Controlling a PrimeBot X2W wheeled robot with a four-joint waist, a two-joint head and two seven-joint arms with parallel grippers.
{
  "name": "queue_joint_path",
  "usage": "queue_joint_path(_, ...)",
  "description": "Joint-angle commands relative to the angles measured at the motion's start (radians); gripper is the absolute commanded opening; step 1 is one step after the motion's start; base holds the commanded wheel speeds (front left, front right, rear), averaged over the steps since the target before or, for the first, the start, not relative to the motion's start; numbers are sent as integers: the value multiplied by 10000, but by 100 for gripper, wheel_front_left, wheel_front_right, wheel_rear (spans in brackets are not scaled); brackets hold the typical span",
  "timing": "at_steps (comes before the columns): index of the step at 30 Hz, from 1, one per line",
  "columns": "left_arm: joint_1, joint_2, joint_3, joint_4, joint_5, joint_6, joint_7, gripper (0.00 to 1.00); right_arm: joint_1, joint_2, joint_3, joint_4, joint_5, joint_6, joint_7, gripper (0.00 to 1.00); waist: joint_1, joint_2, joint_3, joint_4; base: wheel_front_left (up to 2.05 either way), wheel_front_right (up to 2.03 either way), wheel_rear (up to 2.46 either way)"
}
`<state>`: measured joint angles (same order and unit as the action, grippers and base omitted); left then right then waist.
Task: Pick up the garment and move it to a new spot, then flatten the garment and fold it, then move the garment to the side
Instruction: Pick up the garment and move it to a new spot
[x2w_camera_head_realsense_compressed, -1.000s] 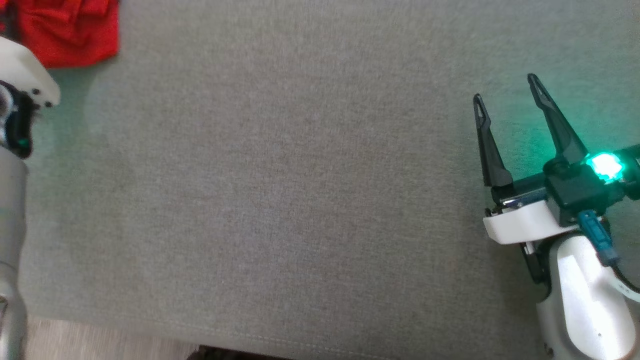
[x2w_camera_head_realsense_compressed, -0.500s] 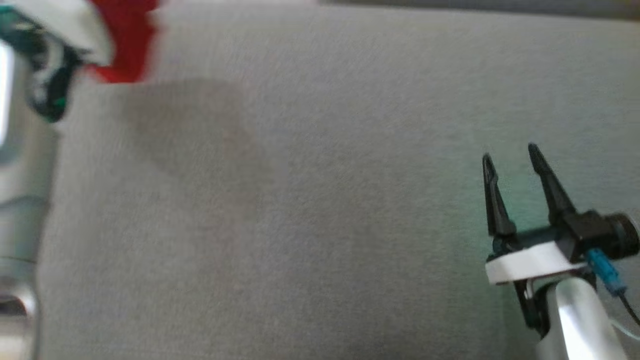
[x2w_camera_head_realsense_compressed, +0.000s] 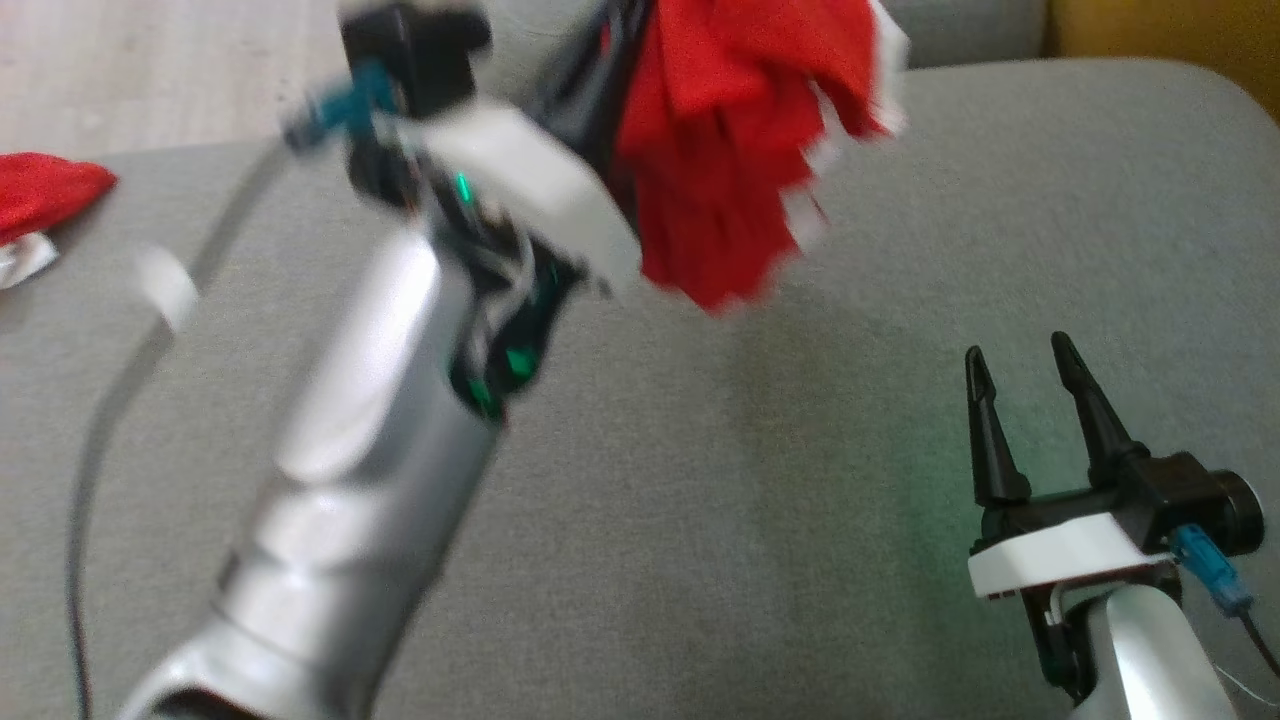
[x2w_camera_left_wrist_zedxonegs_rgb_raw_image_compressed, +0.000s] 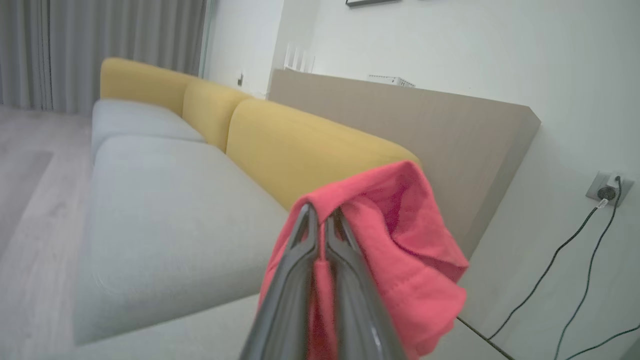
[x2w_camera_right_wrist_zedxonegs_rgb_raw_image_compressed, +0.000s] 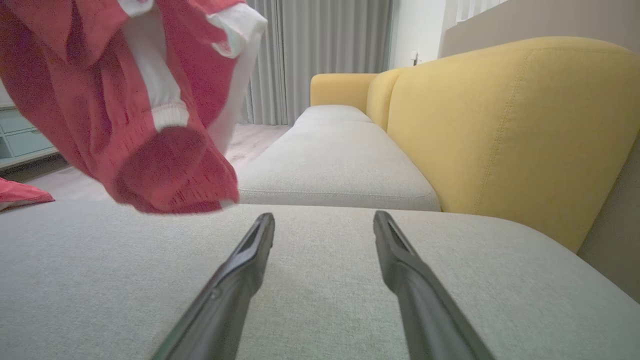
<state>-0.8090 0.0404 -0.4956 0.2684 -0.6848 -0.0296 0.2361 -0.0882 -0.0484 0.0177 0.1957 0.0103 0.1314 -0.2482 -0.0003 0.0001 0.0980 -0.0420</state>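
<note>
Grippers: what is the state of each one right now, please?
Left gripper: closed, fingers holding the red garment.
Right gripper: open, fingers apart, holding nothing.

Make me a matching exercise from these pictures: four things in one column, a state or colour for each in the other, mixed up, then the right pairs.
Column one
1. left gripper
2. right gripper
3. garment
4. sofa back

Column two
A. yellow
B. open, holding nothing
C. red, hanging above the seat
D. shut on red fabric

Pairs: 1-D, 2-B, 3-C, 4-A
</note>
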Motion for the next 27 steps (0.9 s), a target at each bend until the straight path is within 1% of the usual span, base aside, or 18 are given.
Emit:
queue_joint_path(1, 245, 220, 167, -183, -178, 133, -282, 0, -328, -19, 257, -269, 67, -7, -120, 100, 3, -1, 273, -251, 0, 0, 0)
queue_joint_path(4, 1011, 133, -181, 310, -496, 351, -914, 0, -460, -19, 302, -280, 83, -7, -129, 100, 3, -1, 645, -431, 0, 0, 0)
queue_joint_path(6, 1361, 118, -200, 854, -565, 554, -1465, 0, -558, -19, 311, -319, 75, -7, -131, 100, 3, -1, 896, -545, 0, 0, 0)
queue_joint_path(9, 1686, 264, -261, 1877, -126, 823, -2184, 0, -669, -19, 236, -421, 78, -7, -132, 100, 3, -1, 1243, -622, 0, 0, 0)
queue_joint_path(13, 1873, 529, -70, 3047, -10, 891, -2835, 0, -754, -19, 87, -506, 13, -7, -133, 100, 3, -1, 1605, -545, 0, 0, 0)
queue_joint_path(14, 1873, 529, -70, 3047, -10, 891, -2835, 0, -754, -19, 87, -506, 13, -7, -133, 100, 3, -1, 1605, -545, 0, 0, 0)
queue_joint_path(17, 1802, 660, 121, 3675, -8, 884, -3312, 0, -829, -18, 42, -534, -18, -7, -134, 100, 3, -1, 1748, -460, 0, 0, 0)
queue_joint_path(19, 1728, 762, 141, 4019, 83, 826, -3627, 44, -873, -18, 78, -526, -36, -7, -134, 100, 3, -1, 1781, -409, 0, 0, 0)
queue_joint_path(20, 1692, 796, 145, 4177, 112, 784, -3762, 100, -893, -18, 97, -520, -45, -7, -134, 100, 3, -1, 1783, -382, 0, 0, 0)
queue_joint_path(24, 1488, 920, 56, 4539, 421, 653, -4426, 100, -904, -18, 109, -481, -118, -7, -134, 100, 3, -1, 1691, -220, 0, 0, 0)
queue_joint_path(27, 1464, 950, 28, 4594, 581, 527, -4719, 100, -861, -18, 95, -421, -216, -7, -135, 100, 3, -1, 1453, -105, 0, 0, 0)
